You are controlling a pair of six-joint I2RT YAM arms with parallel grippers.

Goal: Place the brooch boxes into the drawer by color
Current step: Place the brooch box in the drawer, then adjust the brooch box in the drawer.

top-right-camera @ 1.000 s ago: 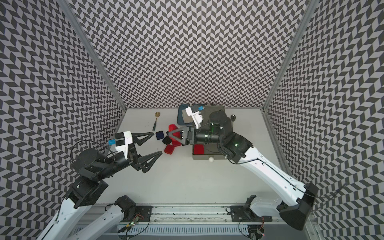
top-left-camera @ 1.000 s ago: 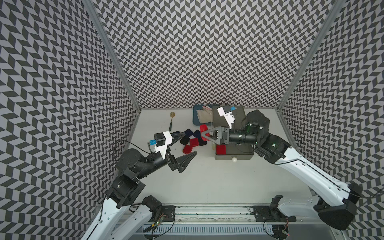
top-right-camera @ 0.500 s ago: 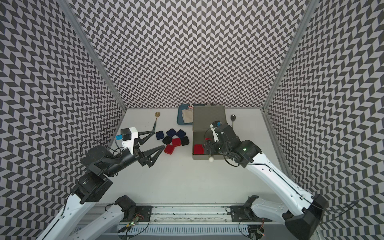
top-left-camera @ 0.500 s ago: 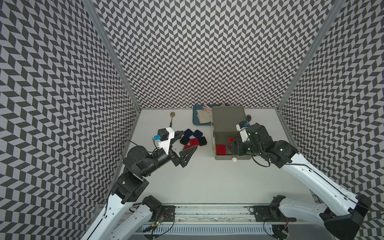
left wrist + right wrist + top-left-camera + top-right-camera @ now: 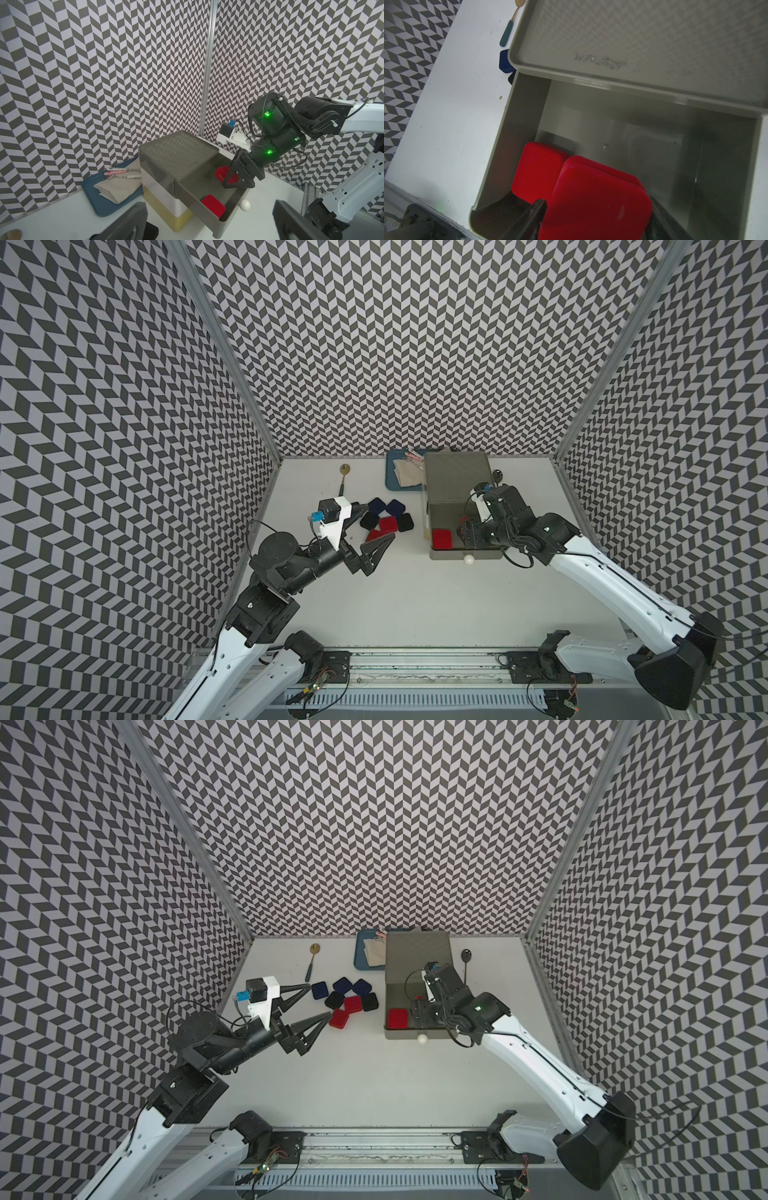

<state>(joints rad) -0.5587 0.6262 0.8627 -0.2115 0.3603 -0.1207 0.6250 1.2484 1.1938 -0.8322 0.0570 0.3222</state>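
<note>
**Hovering a red case over the open top drawer**

My right gripper (image 5: 232,180) is pinched on a red brooch box (image 5: 598,197). The case sits tilted between the two fingers, over the grey top drawer (image 5: 446,512). That drawer is pulled out of the chest (image 5: 178,149), with its white ball knob (image 5: 422,1039) at the front. A second red box (image 5: 397,1018) lies flat inside, in the front corner on the side nearer the loose boxes. It's just beside the one I'm carrying, and whether the two touch I cannot tell. The white and yellow drawers below look closed in the left wrist view.

Over on the other side, my left gripper (image 5: 318,1002) hangs with its jaws spread wide and nothing between them. It's high up, well clear of the loose boxes on the table (image 5: 374,1073). I count seven there in a top view, packed close together: three navy boxes (image 5: 342,984) at the back, two black boxes (image 5: 334,1000) and two red boxes (image 5: 353,1004). Behind them, the blue tray (image 5: 359,965) with its napkin sits just beside the chest.
</note>
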